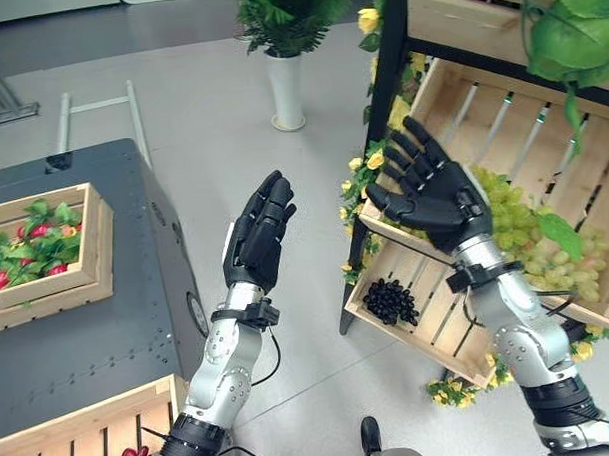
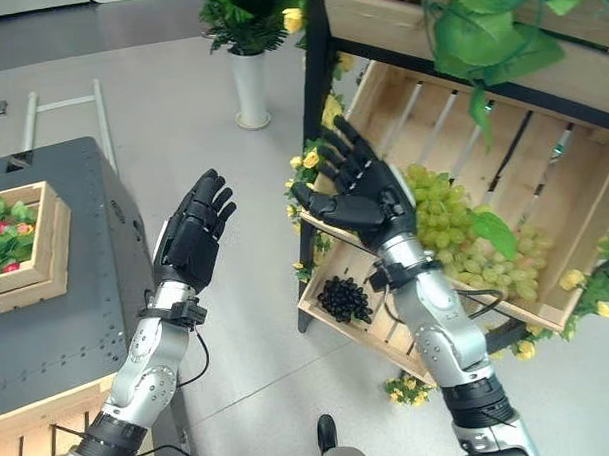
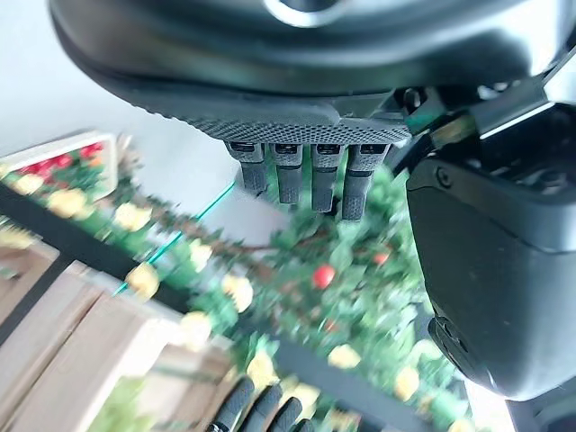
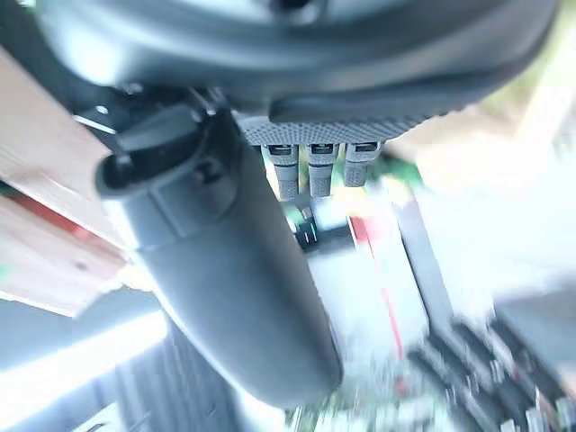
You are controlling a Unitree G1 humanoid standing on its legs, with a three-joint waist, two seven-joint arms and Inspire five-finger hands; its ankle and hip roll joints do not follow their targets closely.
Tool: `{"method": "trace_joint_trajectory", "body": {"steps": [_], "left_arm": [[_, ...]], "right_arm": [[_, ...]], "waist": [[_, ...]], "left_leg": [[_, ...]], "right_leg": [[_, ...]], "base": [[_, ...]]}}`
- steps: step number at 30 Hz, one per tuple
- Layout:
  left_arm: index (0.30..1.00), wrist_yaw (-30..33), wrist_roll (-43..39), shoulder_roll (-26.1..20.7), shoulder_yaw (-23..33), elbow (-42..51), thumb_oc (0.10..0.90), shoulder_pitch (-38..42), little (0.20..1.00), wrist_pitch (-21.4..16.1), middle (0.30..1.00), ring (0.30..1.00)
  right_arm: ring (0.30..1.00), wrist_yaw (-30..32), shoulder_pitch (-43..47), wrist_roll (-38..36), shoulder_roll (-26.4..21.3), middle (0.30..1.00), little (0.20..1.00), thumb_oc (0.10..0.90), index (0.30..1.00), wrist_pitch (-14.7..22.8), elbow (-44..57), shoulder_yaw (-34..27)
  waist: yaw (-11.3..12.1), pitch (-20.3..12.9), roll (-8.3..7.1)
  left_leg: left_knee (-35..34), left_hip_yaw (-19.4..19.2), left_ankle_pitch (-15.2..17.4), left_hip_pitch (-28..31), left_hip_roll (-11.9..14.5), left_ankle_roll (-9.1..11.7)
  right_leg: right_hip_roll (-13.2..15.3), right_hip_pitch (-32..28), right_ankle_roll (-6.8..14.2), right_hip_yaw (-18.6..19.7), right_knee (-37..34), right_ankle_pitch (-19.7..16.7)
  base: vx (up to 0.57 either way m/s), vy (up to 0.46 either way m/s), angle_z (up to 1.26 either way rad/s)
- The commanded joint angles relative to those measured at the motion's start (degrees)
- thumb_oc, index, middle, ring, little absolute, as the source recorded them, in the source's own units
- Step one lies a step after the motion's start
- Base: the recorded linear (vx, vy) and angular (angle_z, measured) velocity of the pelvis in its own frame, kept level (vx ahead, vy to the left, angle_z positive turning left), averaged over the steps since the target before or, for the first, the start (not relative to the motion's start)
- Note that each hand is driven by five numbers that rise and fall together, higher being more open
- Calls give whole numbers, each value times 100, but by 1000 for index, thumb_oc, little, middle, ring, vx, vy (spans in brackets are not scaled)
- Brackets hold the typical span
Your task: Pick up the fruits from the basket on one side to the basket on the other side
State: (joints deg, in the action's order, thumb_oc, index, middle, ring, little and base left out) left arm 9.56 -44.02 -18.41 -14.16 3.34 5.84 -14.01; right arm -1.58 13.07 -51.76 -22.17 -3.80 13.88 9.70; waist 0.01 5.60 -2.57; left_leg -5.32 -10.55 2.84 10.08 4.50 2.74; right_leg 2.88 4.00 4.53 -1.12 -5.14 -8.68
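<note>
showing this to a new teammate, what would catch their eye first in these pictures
Most striking are the two dark hands raised in mid-air with straight fingers, holding nothing: the left hand over the floor, the right hand in front of the wooden crate on the robot's right. That crate holds a big pile of green grapes, with a bunch of black grapes in the tray below it. On the robot's left, a crate of red fruit and leaves sits on a dark table.

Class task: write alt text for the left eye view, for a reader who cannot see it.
Both robot hands are raised, open and empty: the left hand over the floor, the right hand before a wooden crate holding green grapes.
</note>
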Motion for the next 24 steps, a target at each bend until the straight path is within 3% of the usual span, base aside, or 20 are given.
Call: {"method": "trace_joint_trajectory", "body": {"steps": [1, 3, 6, 11, 13, 15, 17, 19, 20, 24], "left_arm": [[900, 120, 538, -98, 223, 324, 800, 331, 900, -893, 900, 900], [900, 263, 630, -101, 267, 352, 800, 278, 900, -932, 900, 900], [900, 348, 807, -103, 446, 448, 800, 75, 900, -920, 900, 900], [900, 372, 904, -185, 664, 520, 800, -117, 900, -872, 900, 900], [900, 341, 930, -224, 796, 518, 800, -239, 900, -905, 900, 900], [900, 257, 1042, -250, 950, 534, 800, -376, 900, -951, 900, 900], [900, 216, 1058, -309, 1060, 461, 800, -436, 900, -999, 900, 900], [900, 270, 1063, -369, 1146, 370, 800, -445, 900, -1066, 900, 900], [900, 284, 1193, -376, 1162, 256, 800, -413, 900, -1161, 900, 900], [900, 752, 1780, -388, 1128, 156, 800, -403, 900, -1278, 900, 900]], "right_arm": [[900, -958, 246, -592, 308, 900, 900, 800, 900, 813, 589, -112], [900, -1330, 238, -842, 345, 900, 900, 800, 900, 856, 603, 5], [900, -1900, 116, -1079, 613, 900, 900, 800, 900, 1043, 578, 238], [900, -2129, 108, -817, 866, 900, 900, 800, 900, 1056, 369, 438], [900, -2000, 19, -427, 916, 900, 900, 800, 900, 992, 232, 555], [900, -2002, -162, -281, 938, 900, 900, 800, 900, 974, 59, 644], [900, -2009, -287, -220, 868, 900, 900, 800, 900, 978, -54, 692], [900, -2071, -440, -144, 759, 900, 900, 800, 900, 898, -194, 773], [900, -2191, -542, -75, 633, 900, 900, 800, 900, 938, -333, 775], [900, -2318, -675, 83, 489, 900, 900, 800, 900, 830, -471, 809]], "waist": [[160, -386, -56], [230, -372, -47], [526, -357, -15], [832, -329, 44], [952, -266, 69], [1028, -142, 61], [1032, -72, 55], [955, -24, 22], [874, -5, 1], [698, 89, -64]], "left_leg": [[32, 623, -50, -508, -6, 45], [32, 708, -51, -524, -73, 20], [32, 1089, 4, -565, -330, -96], [32, 1372, -39, -578, -569, -266], [57, 1561, -120, -596, -700, -376], [179, 1779, -146, -655, -846, -497], [245, 1908, -129, -681, -913, -551], [323, 2058, -115, -720, -973, -555], [373, 2161, -86, -751, -1003, -528], [394, 2303, 146, -748, -1071, -520]], "right_leg": [[693, -729, 353, -649, 14, 531], [721, -768, 353, -717, 14, 535], [877, -862, 429, -945, 136, 614], [1048, -799, 522, -1166, 501, 740], [1107, -598, 544, -1170, 1145, 785], [1122, -149, 575, -1072, 2073, 604], [1042, 100, 565, -902, 2474, 529], [865, 206, 518, -593, 2178, 516], [779, 167, 486, -392, 1685, 543], [750, 261, 602, 387, 339, -62]], "base": [[4, 155, 24], [9, 128, 20], [37, 197, 33], [30, 197, 33], [16, 207, 32], [-21, 129, 34], [10, 41, 38], [61, -45, 35], [70, -112, 44], [68, -177, 87]]}}
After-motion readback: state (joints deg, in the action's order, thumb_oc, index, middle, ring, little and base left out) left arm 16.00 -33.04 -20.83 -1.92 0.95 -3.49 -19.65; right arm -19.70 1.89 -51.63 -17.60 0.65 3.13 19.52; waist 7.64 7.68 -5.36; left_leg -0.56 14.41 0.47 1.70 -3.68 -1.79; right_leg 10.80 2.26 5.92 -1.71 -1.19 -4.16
